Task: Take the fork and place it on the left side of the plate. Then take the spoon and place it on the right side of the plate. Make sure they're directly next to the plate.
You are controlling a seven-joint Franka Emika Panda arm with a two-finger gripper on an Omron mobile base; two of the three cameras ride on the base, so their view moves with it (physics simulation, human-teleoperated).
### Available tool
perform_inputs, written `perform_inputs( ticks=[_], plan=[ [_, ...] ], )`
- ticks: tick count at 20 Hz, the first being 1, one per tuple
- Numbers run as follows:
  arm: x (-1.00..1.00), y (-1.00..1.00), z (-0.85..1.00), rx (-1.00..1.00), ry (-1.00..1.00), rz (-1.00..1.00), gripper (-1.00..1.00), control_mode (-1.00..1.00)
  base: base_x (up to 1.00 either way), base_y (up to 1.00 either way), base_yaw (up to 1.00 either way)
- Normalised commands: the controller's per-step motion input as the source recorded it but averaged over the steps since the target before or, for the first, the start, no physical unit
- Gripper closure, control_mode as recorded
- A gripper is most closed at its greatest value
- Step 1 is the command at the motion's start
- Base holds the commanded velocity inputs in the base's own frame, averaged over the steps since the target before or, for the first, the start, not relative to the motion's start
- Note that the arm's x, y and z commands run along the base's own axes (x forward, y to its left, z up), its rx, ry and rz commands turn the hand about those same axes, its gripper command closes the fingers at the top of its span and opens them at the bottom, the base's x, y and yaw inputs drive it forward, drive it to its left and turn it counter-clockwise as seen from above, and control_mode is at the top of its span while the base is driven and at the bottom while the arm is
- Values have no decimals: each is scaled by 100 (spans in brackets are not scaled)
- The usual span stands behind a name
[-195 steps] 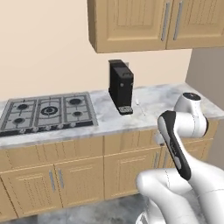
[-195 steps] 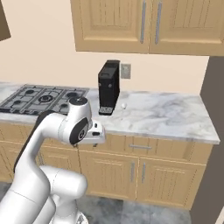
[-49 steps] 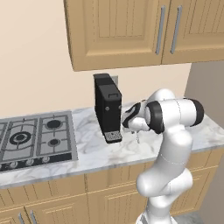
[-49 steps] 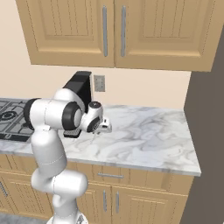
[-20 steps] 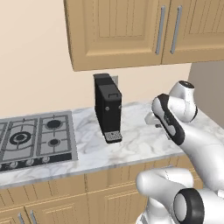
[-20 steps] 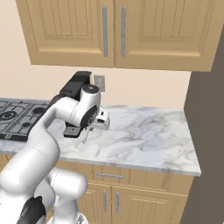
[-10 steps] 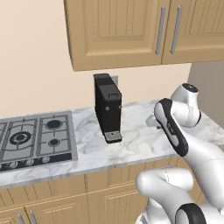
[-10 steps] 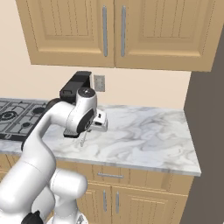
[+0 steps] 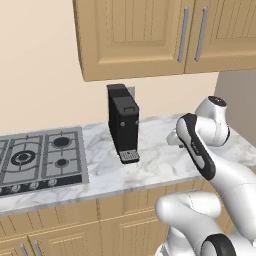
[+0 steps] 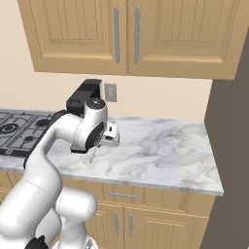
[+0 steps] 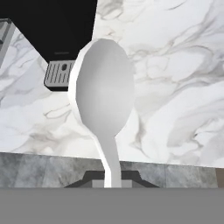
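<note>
Hand view has the spoon (image 11: pixel 104 98) bowl-outward, its thin handle pinched close to the bowl between the nearly closed pincer (image 11: pixel 111 177), held above the marble counter (image 11: pixel 175 87) near the black coffee machine (image 11: pixel 52 26). Gripped near the bowl, it could pivot or slip during carrying. With no plate visible here, it could easily land away from the rim.
</note>
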Motion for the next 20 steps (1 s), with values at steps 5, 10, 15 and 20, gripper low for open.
perform_inputs(
  ticks=[5,10,15,20],
  plan=[
    [0,0,0,0,0,0,100,100,0,0,0],
    [0,0,0,0,0,0,100,100,-2,0,0],
    [0,0,0,0,0,0,100,100,-93,14,0],
    [0,0,0,0,0,0,100,100,-100,47,6]
  ],
)
